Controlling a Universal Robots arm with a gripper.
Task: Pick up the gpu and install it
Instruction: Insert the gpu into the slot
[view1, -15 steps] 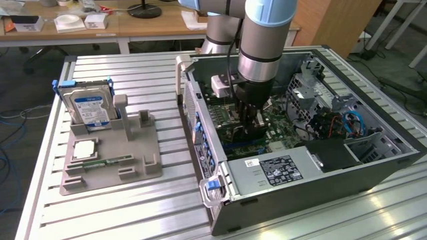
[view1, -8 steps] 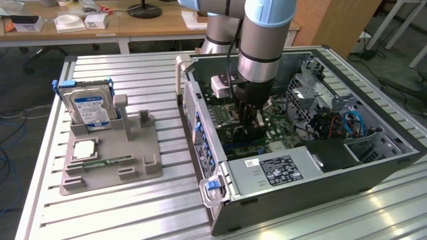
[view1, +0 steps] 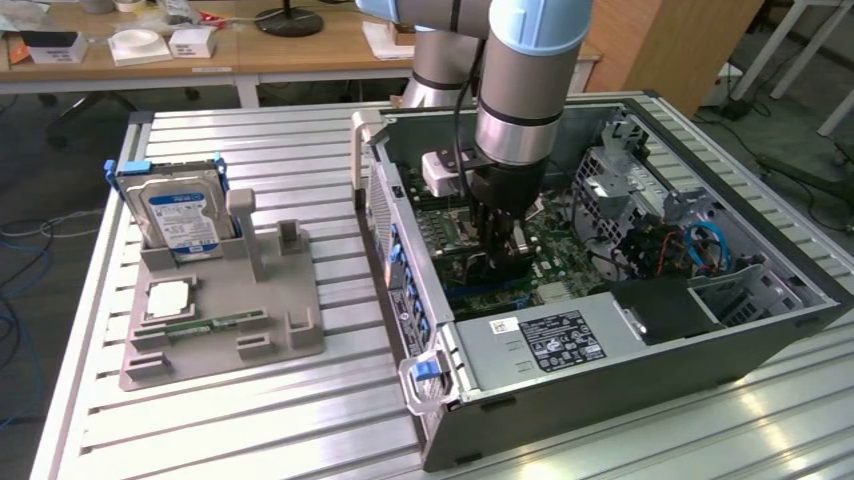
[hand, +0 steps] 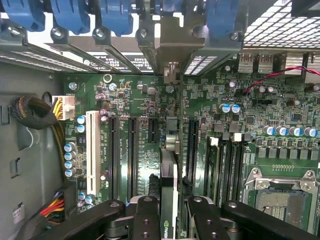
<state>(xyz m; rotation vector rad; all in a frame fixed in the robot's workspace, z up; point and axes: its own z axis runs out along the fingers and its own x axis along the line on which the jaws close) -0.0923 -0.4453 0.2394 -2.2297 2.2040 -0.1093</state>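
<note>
One pincer (hand: 171, 212) | clamped on gpu (hand: 168, 172), card edge-on between jaws | above motherboard (hand: 280, 100)

Shows ribbed metal on the table (view1: 267, 150), matt grey plastic on the holder (view1: 220, 352), matt black on the gpu (hand: 168, 200)

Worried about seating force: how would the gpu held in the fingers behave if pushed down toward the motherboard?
Probably stiff: the gpu looks a straight, thin board edge-on. Held between the fingers by its narrow edge, it may tilt. Likely light, being thin.
</note>
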